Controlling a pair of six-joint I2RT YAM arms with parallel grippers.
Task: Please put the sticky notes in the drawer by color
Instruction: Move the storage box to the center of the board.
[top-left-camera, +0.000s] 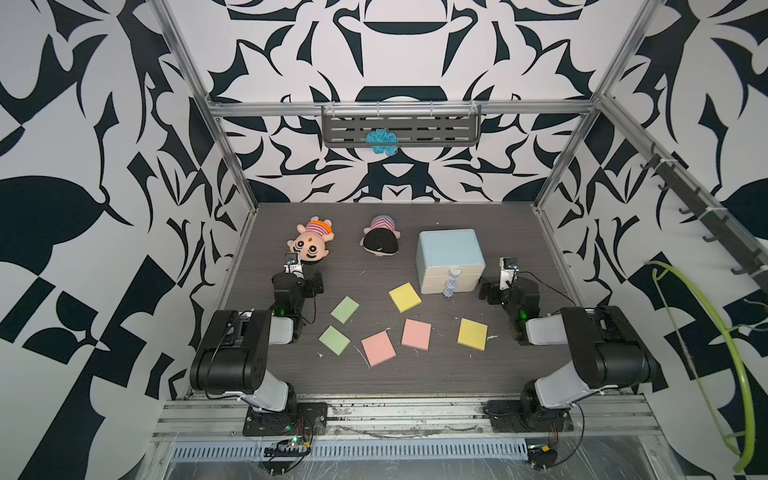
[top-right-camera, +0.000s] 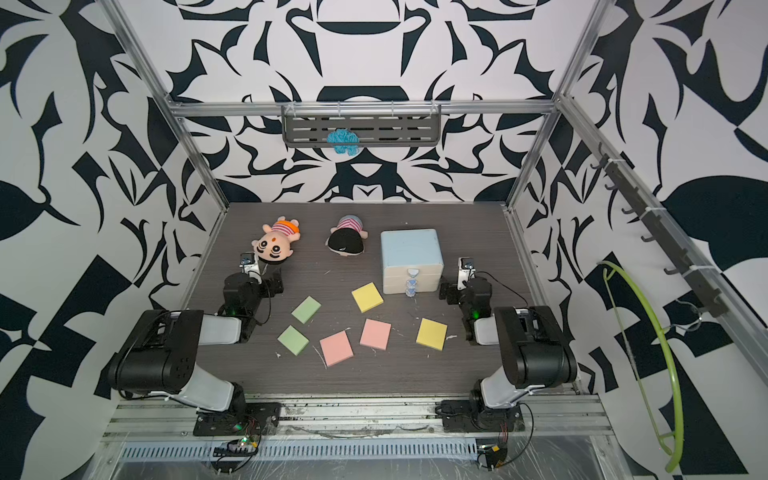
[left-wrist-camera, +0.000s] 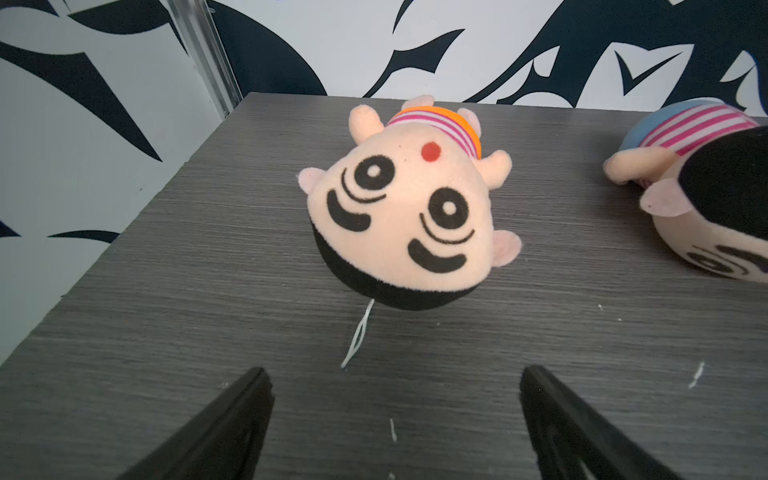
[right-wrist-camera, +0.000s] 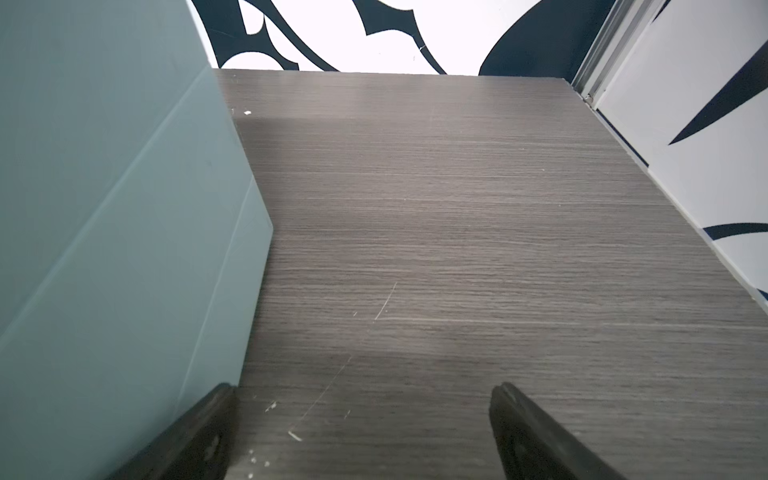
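Sticky notes: six flat square pastel paper pads, all loose on dark grey wood-grain tabletop (top-left-camera: 415, 374), apart from one another, outside the cabinet. Nearest row, left to right: green pad (top-left-camera: 334, 340), pink pad (top-left-camera: 378, 348), second pink pad (top-left-camera: 416, 334), yellow pad (top-left-camera: 472, 334). Farther back: second green pad (top-left-camera: 345, 309); second yellow pad (top-left-camera: 405, 297), near the cabinet front.

Left gripper (left-wrist-camera: 392, 374): jaws spread wide, empty, low over bare table, facing peach-faced plush doll in orange striped top (left-wrist-camera: 399, 216).

Right gripper (right-wrist-camera: 361, 390): jaws spread wide, empty, just beside the cabinet's side wall.

Drawer unit: small pale blue cabinet (top-left-camera: 451, 249), three cream drawers shut, translucent bluish knobs (top-left-camera: 451, 283) toward the pads.

Second plush doll (top-left-camera: 380, 243), black-haired, between first doll and cabinet.

Back wall: grey slotted shelf (top-left-camera: 436, 124) with blue yarn-like tuft (top-left-camera: 380, 141).
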